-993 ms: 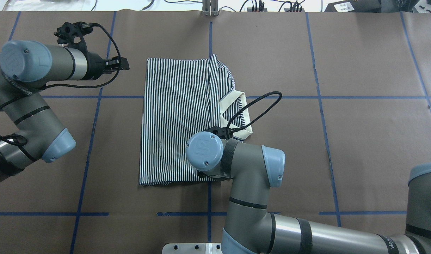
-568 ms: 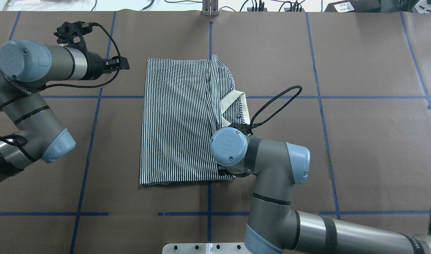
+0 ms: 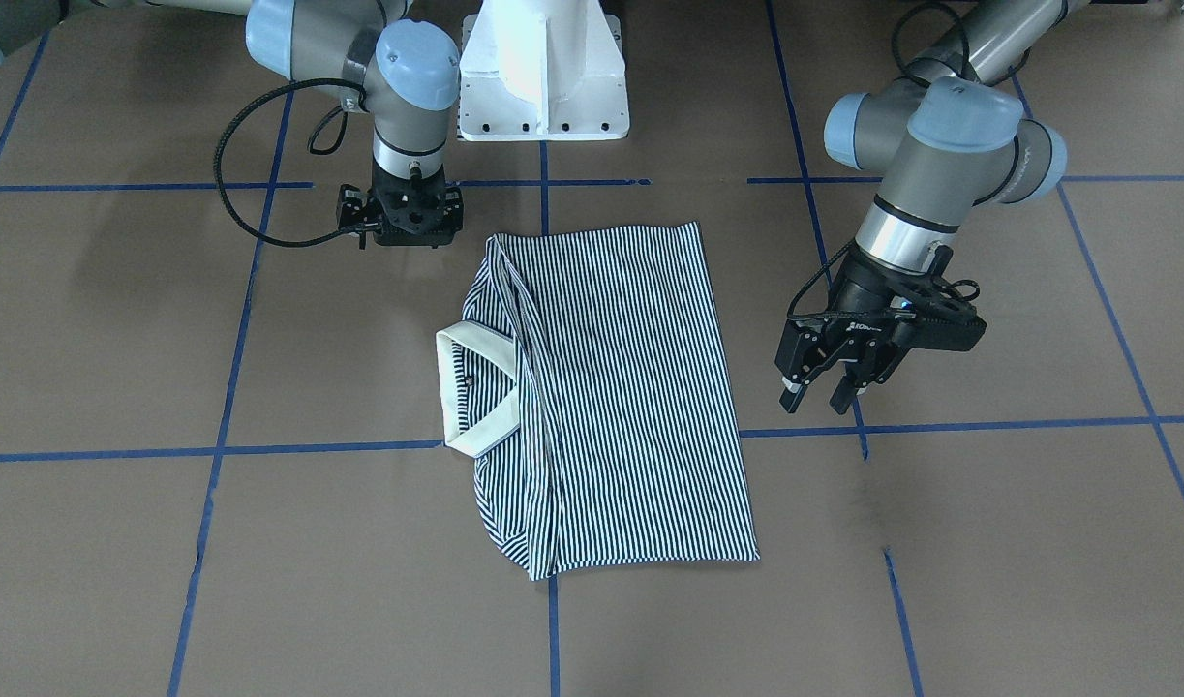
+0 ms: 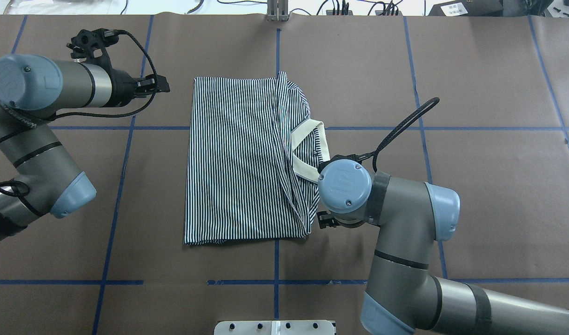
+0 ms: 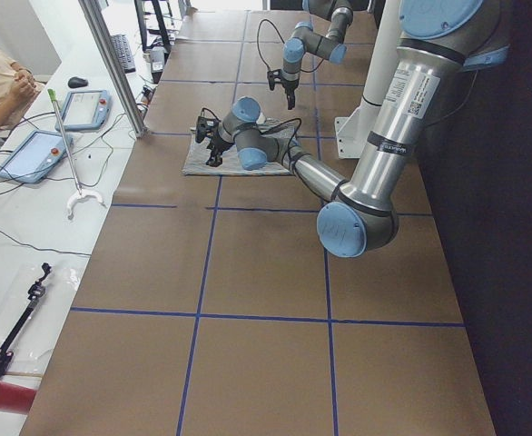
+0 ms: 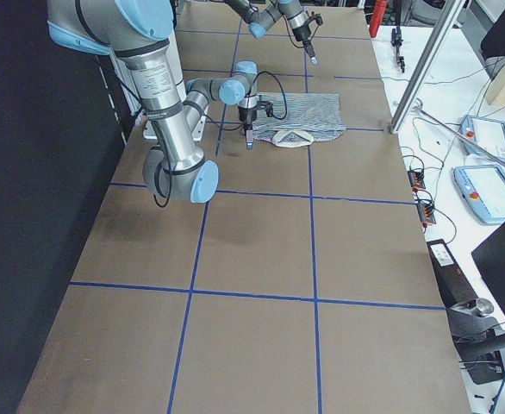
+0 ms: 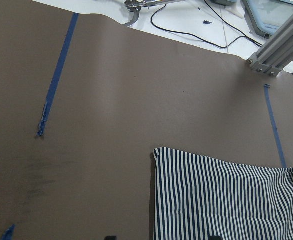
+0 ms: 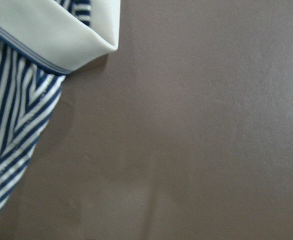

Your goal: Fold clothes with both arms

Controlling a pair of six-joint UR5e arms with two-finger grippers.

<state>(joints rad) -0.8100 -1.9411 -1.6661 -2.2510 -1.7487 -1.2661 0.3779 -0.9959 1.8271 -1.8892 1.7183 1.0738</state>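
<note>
Right arm's wrist has swung off the near part of the polo shirt [image 4: 233, 158] toward the robot's right and now hangs just beside the shirt's near collar-side corner; left arm has barely shifted. Shirt lies flat at the middle of the table [image 4: 475, 186], already folded crosswise into a broad panel, with the cream collar [image 3: 448, 397] sticking out on the robot's right side and the folded edge toward its left. Right gripper [image 3: 409, 218] points straight down over bare paper, apart from the cloth as far as the front view shows; its wrist view gives only the collar tip and a striped edge, no fingers, so cannot tell if it is spread or closed. Left gripper [image 3: 816, 395] hovers off the folded side, well apart from the fabric, fingers part open and empty. Judgement on handling: thin knit, light, limp, not fragile, no stiffness of its own, so any lifted part will sag and the stacked layers may slide apart. Collar looks a bit firmer. Best hold is probably a pinch through all layers at the two corners of one short end, one gripper per corner, lifted together and kept low.
</note>
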